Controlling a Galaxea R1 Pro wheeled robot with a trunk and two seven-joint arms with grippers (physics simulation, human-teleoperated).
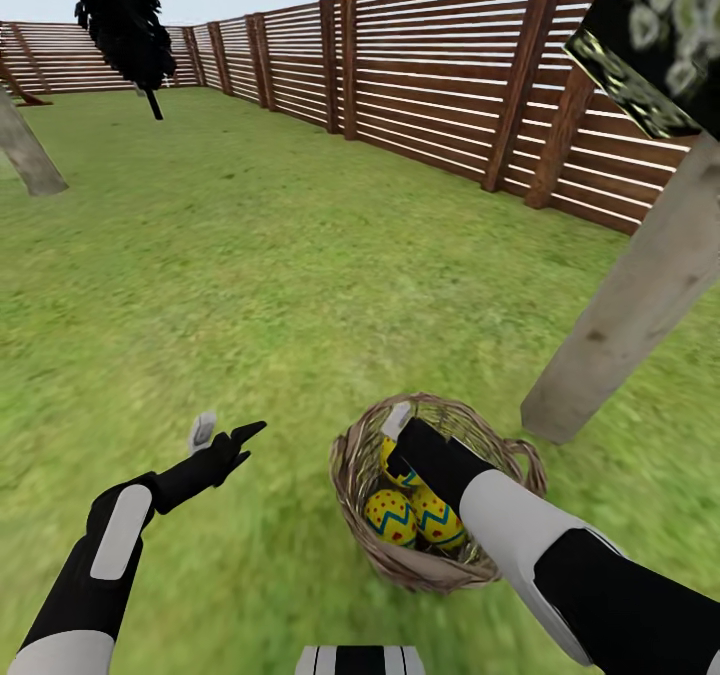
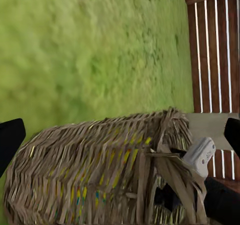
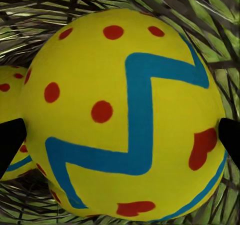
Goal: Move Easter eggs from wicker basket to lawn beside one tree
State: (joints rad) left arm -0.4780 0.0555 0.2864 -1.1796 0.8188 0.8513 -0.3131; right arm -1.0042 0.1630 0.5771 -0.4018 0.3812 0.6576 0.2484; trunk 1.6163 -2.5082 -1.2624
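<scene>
- Right gripper (image 1: 398,433) sits down inside the wicker basket (image 1: 360,455); in its wrist view the two dark fingertips stand either side of one egg (image 3: 122,117), with the egg between them (whether the tips touch it, I cannot tell).
- That egg fills the gap because the arm reaches in from above, which I judge to be the start of a first pick.
- Two more eggs (image 1: 392,515) lie lower in the basket, just beside the arm, so all three are not yet out.
- Basket rests on the lawn (image 1: 250,285), near the base of a pale tree trunk (image 1: 630,305), a handy drop spot.
- Left gripper (image 1: 225,435) hovers over grass beside the basket, fingers apart and empty, probably kept clear of the working arm.
- Fence (image 1: 450,85) runs behind.
</scene>
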